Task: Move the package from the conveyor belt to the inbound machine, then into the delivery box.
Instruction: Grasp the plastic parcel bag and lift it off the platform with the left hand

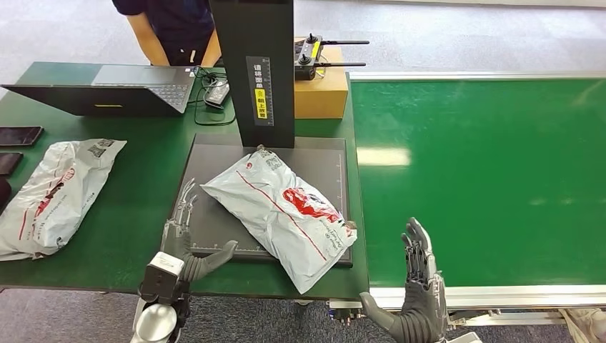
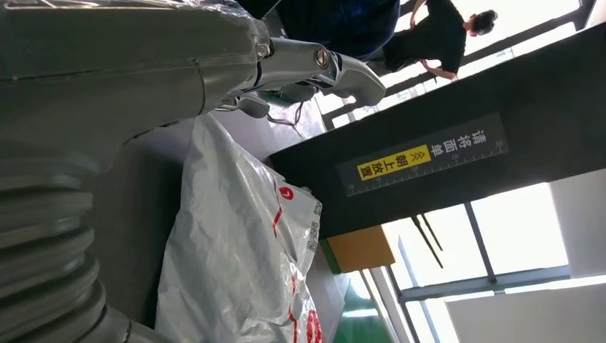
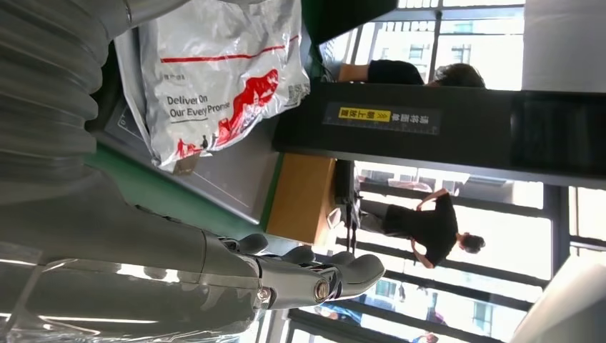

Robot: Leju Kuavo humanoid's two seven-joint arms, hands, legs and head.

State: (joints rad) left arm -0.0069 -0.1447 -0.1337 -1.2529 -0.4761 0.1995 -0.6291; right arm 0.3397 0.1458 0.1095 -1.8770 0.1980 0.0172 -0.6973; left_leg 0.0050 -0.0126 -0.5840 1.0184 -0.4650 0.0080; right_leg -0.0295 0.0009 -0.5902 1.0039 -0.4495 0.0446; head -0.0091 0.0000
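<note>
Here, package (image 1: pixel 286 214) on dark scanner plate (image 1: pixel 214 153), green table (image 1: pixel 136 193), both hands (image 1: pixel 187 246) (image 1: pixel 420 286) spread, empty

Package (image 1: pixel 286 214) lies on inbound machine (image 1: pixel 214 161); both hands (image 1: pixel 187 246) (image 1: pixel 418 286) empty, fingers spread.

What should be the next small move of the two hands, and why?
Probably bring both hands inward to the package. It lies on the inbound machine's plate, and the left hand and the right hand flank it, open and holding nothing.
</note>
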